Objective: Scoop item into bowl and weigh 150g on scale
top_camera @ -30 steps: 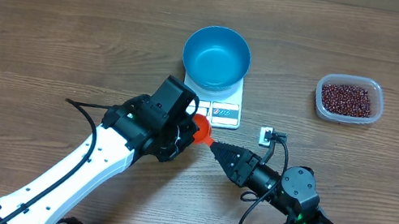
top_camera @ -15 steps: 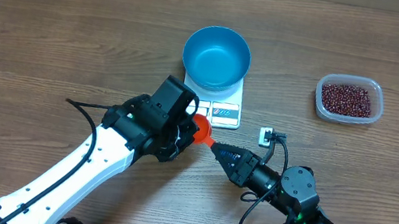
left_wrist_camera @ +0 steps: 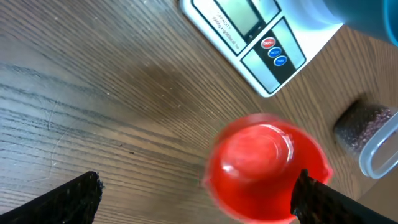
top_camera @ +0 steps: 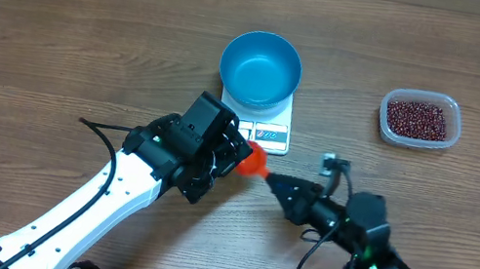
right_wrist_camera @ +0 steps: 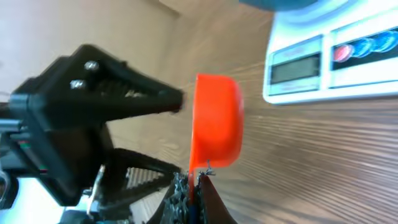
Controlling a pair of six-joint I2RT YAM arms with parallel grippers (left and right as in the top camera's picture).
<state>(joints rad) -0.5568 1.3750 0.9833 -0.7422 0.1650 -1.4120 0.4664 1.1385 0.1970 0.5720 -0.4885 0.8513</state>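
Note:
The red scoop [top_camera: 255,162] hangs just in front of the white scale [top_camera: 269,138], with its thin handle pinched in my shut right gripper [top_camera: 272,180]. My left gripper [top_camera: 227,162] stands wide open around the scoop's cup [left_wrist_camera: 267,165], one finger [left_wrist_camera: 323,199] close beside it. In the right wrist view the scoop [right_wrist_camera: 217,121] sits edge-on above my right gripper [right_wrist_camera: 194,186]. The empty blue bowl [top_camera: 260,69] stands on the scale. The item, dark red beans [top_camera: 418,117], fills a clear tub at the right.
The clear tub [top_camera: 384,120] stands on the wooden table well to the right of the scale. The scale's display and buttons [left_wrist_camera: 255,37] face the arms. My left arm's black wrist [right_wrist_camera: 93,106] sits close to the scoop.
My left gripper has opened and let go of the scoop. The right gripper, shut on the scoop's handle, has shifted a little to the right and away with it.

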